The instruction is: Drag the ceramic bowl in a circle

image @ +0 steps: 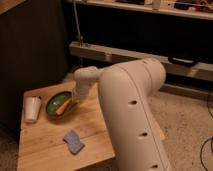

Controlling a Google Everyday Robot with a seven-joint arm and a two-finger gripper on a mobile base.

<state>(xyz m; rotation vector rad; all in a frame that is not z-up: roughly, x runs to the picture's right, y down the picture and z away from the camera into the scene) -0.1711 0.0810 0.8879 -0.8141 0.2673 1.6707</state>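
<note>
The ceramic bowl (54,106) lies just under my gripper (76,100), which meets its right rim; whether I clamp it, I cannot tell. I judge I am mid-drag, and next comes a steady curve.

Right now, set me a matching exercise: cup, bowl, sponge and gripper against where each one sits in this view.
Things:
1. white cup
2. ceramic bowl
3. blue sponge
4. gripper

Places:
A. at the bowl's right rim
B. by the left edge of the table
C. alone, nearest the camera
D. between cup and gripper, orange piece inside

Pairs: 1-B, 2-D, 3-C, 4-A.
</note>
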